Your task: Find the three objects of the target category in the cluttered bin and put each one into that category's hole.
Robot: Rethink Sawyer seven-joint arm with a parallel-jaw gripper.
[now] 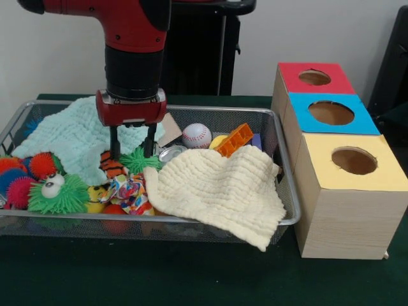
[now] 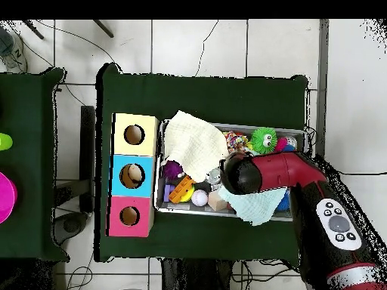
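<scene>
Front view: gripper (image 1: 132,149), fingers parted, straddles a green spiky ball (image 1: 139,160) in the bin (image 1: 280,137). Cream cloth (image 1: 217,191) covers the right half; mint cloth (image 1: 73,137) lies far left.

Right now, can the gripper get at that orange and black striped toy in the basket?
Probably yes. The gripper hangs open just above the striped toy, and neither the mint cloth nor the cream cloth covers it. The green spiky ball crowds one finger, so it may get nudged.

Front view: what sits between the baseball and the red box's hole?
In the front view, an orange brick and the bin's mesh end wall lie between the baseball and that hole.
</scene>
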